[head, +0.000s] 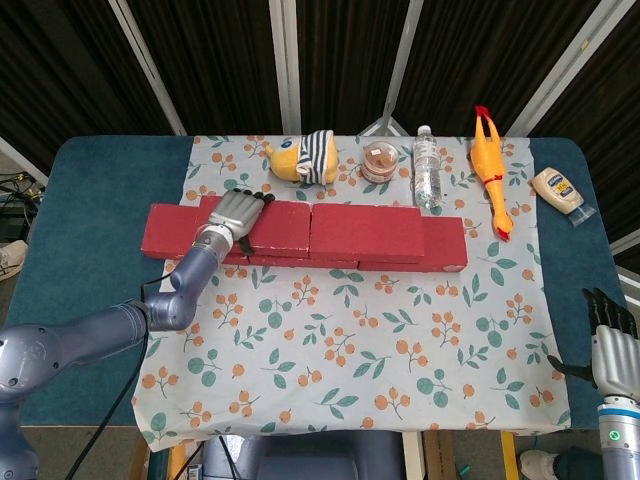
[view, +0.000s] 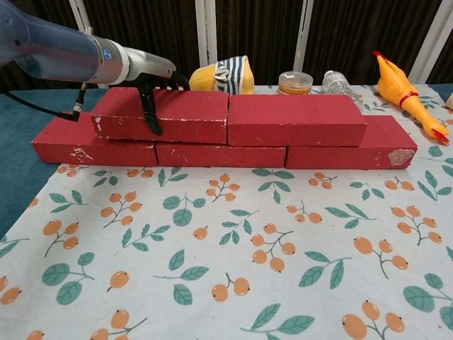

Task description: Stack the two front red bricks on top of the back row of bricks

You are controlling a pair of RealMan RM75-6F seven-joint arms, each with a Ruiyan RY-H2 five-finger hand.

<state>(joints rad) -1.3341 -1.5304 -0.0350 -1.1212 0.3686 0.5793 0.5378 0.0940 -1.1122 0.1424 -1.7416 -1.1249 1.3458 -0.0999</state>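
Two red bricks lie on top of the back row point(head: 165, 232) point(view: 92, 145). My left hand point(head: 238, 215) point(view: 156, 85) holds the upper left brick point(head: 282, 228) point(view: 191, 115): its fingers lie over the top and its thumb runs down the front face. This brick touches the upper right brick point(head: 365, 232) point(view: 294, 119) end to end. The lower row's right end point(head: 447, 245) point(view: 375, 145) sticks out past the upper pair. My right hand point(head: 610, 345) hangs at the table's front right corner, fingers spread, holding nothing, and the chest view does not show it.
Behind the bricks stand a yellow striped plush toy point(head: 300, 157), a small jar point(head: 379, 161), a water bottle point(head: 427, 166), a rubber chicken point(head: 490, 165) and a mayonnaise bottle point(head: 558, 189). The flowered cloth point(head: 350, 340) covers the table in front.
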